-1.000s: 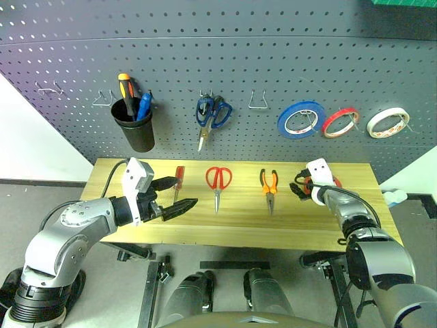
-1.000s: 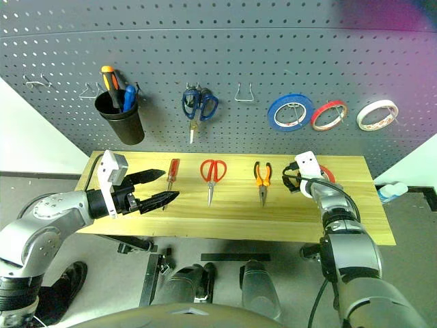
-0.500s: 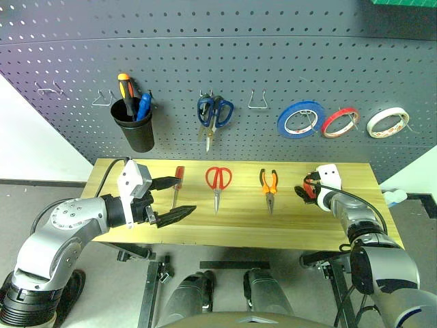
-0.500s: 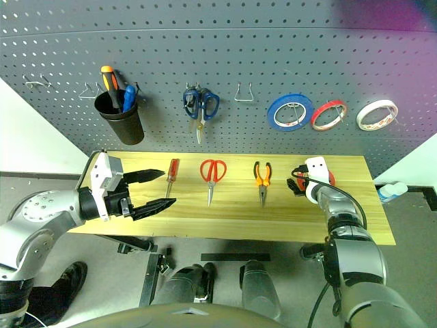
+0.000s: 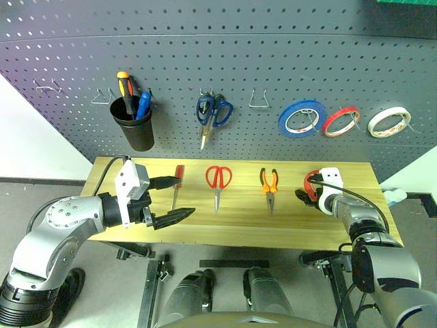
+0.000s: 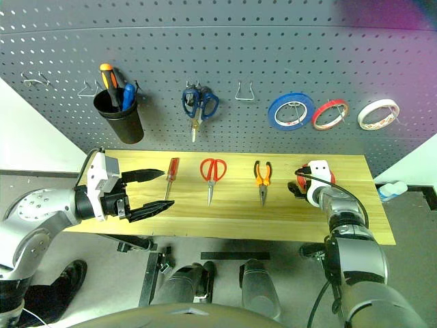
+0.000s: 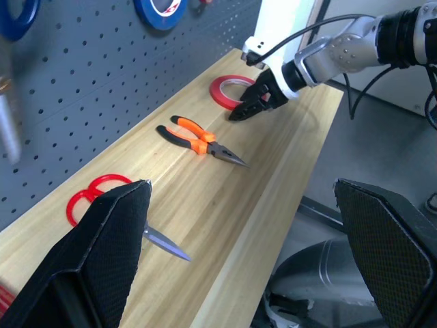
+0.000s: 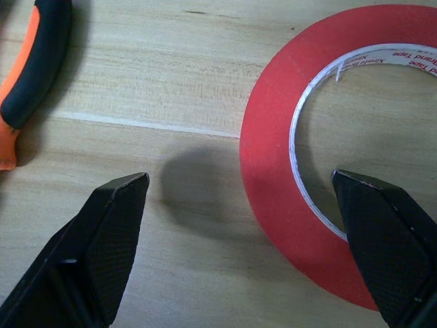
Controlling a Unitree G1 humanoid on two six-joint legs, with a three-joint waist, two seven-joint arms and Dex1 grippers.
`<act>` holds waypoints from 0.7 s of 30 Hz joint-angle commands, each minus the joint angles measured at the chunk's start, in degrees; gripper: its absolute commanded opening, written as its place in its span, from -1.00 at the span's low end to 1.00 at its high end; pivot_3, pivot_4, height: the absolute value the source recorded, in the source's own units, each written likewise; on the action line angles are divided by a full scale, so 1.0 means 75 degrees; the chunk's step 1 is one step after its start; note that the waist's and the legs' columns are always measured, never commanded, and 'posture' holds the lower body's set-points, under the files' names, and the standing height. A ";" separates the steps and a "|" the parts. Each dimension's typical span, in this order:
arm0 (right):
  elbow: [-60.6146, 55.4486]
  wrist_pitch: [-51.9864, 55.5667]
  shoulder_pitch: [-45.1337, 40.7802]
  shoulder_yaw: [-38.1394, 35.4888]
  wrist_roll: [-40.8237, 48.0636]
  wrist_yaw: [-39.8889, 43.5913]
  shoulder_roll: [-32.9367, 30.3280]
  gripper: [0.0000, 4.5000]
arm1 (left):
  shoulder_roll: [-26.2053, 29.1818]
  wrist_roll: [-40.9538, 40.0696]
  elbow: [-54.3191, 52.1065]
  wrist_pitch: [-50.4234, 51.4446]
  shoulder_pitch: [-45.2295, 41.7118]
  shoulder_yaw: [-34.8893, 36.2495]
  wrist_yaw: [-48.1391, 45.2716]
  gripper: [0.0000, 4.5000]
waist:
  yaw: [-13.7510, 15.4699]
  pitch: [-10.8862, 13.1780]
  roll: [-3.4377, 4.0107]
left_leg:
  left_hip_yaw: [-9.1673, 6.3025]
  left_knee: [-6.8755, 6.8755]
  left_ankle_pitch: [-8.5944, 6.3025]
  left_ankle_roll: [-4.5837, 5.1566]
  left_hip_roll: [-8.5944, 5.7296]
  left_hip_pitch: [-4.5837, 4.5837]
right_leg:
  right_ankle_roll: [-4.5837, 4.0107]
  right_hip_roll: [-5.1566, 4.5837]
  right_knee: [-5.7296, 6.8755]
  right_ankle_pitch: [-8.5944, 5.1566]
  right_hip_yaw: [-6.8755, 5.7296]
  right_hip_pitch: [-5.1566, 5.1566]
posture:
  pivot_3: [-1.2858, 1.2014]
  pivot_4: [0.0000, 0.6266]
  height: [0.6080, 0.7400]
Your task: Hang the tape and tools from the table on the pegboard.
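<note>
Lying flat at the right end of the worktop, the red tape sits partly behind the right tool, which hovers low over it, jaws spread wide. Head views: in a row to its left lie the orange-and-black pliers, red-handled scissors and slim red-handled screwdriver, all well apart. The left tool hangs over the worktop's left end, fingers wide, empty, just beside the screwdriver. The dark pegboard carries a black cup, blue scissors, and blue roll, a red roll and white roll on hooks.

Left wrist view: black fingers stand far apart; beyond them the scissors, pliers and tape line the plank, right tool poised at the tape's near rim.

Right wrist view: tape fills the side between the spread fingers — thick red ring, white inner core with small print, wide hole showing wood. One finger stands over the hole, the other outside the ring. A pliers handle lies at the edge.
</note>
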 commanded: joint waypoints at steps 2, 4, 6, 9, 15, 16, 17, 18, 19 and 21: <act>-0.0142 0.0082 -0.0195 0.0085 -0.0082 0.0032 -0.0121 1.00 | 0.0070 -0.0038 -0.0185 -0.0128 -0.0093 0.0159 -0.0015 0.99 | 0.0001 0.0035 -0.0005 | 0.0000 0.0000 0.0000 0.0000 0.0000 0.0000 | 0.0002 0.0000 -0.0001 0.0001 0.0000 0.0000 | -0.11 -0.29 1.00; -0.0083 0.0122 -0.0192 0.0190 -0.0182 0.0056 -0.0127 1.00 | 0.0087 0.0002 -0.0206 -0.0162 -0.0101 0.0164 -0.0010 0.99 | 0.0002 0.0050 -0.0009 | 0.0000 -0.0002 0.0000 0.0000 0.0000 0.0000 | 0.0003 0.0000 -0.0003 0.0002 0.0000 -0.0001 | -0.11 -0.29 1.00; -0.0007 0.0076 -0.0173 0.0315 -0.0338 -0.0052 -0.0165 0.72 | 0.0089 0.0007 -0.0248 -0.0174 -0.0099 0.0178 0.0005 1.00 | 0.0001 0.0060 -0.0009 | 0.0000 -0.0004 0.0000 0.0000 0.0000 0.0000 | 0.0005 0.0000 -0.0003 0.0003 0.0000 -0.0001 | -0.10 -0.28 1.00; 0.0122 0.0206 -0.0157 0.0464 -0.0489 -0.0041 -0.0181 0.28 | 0.0114 0.0015 -0.0310 -0.0179 -0.0065 0.0203 0.0015 1.00 | 0.0002 0.0074 -0.0017 | 0.0000 -0.0004 0.0000 0.0000 0.0000 0.0000 | 0.0004 0.0000 -0.0003 0.0002 0.0000 -0.0002 | -0.10 -0.28 1.00; 0.0130 0.0120 -0.0195 0.0491 -0.0571 -0.0174 -0.0148 -0.66 | 0.0151 -0.0033 -0.0395 -0.0132 -0.0062 0.0262 0.0062 1.00 | 0.0009 0.0083 -0.0032 | 0.0000 -0.0004 0.0000 0.0000 0.0001 0.0000 | 0.0004 0.0000 -0.0005 0.0002 0.0000 0.0000 | -0.10 -0.27 1.00; 0.0123 0.0125 -0.0205 0.0483 -0.0562 -0.0143 -0.0135 -0.69 | 0.0166 -0.0031 -0.0413 -0.0128 -0.0081 0.0265 0.0067 1.00 | 0.0009 0.0084 -0.0033 | 0.0000 -0.0003 0.0000 0.0000 0.0001 0.0000 | 0.0004 0.0000 -0.0005 0.0002 0.0000 0.0001 | -0.10 -0.27 1.00; 0.0121 0.0130 -0.0213 0.0470 -0.0549 -0.0096 -0.0123 -0.69 | 0.0179 -0.0027 -0.0431 -0.0131 -0.0096 0.0267 0.0066 1.00 | 0.0009 0.0084 -0.0033 | 0.0000 -0.0003 0.0000 0.0000 0.0001 0.0000 | 0.0004 0.0000 -0.0005 0.0002 0.0000 0.0001 | -0.10 -0.27 1.00; 0.0117 0.0101 -0.0215 0.0471 -0.0555 -0.0080 -0.0118 -0.69 | 0.0182 -0.0047 -0.0446 -0.0118 -0.0108 0.0276 0.0075 1.00 | 0.0009 0.0086 -0.0035 | 0.0000 -0.0003 0.0000 0.0000 0.0001 0.0000 | 0.0004 0.0000 -0.0005 0.0002 0.0000 0.0001 | -0.10 -0.27 1.00; 0.0116 0.0076 -0.0214 0.0474 -0.0563 -0.0073 -0.0117 -0.69 | 0.0184 -0.0059 -0.0453 -0.0111 -0.0112 0.0281 0.0080 1.00 | 0.0009 0.0086 -0.0034 | 0.0000 -0.0003 0.0000 0.0000 0.0001 0.0000 | 0.0004 0.0000 -0.0005 0.0002 0.0000 0.0001 | -0.10 -0.27 1.00; 0.0120 0.0075 -0.0218 0.0444 -0.0538 -0.0075 -0.0106 -0.69 | 0.0179 -0.0070 -0.0444 -0.0103 -0.0108 0.0280 0.0084 1.00 | 0.0009 0.0087 -0.0033 | 0.0000 -0.0003 0.0000 0.0000 0.0001 0.0000 | 0.0004 0.0000 -0.0005 0.0002 0.0000 0.0000 | -0.09 -0.28 1.00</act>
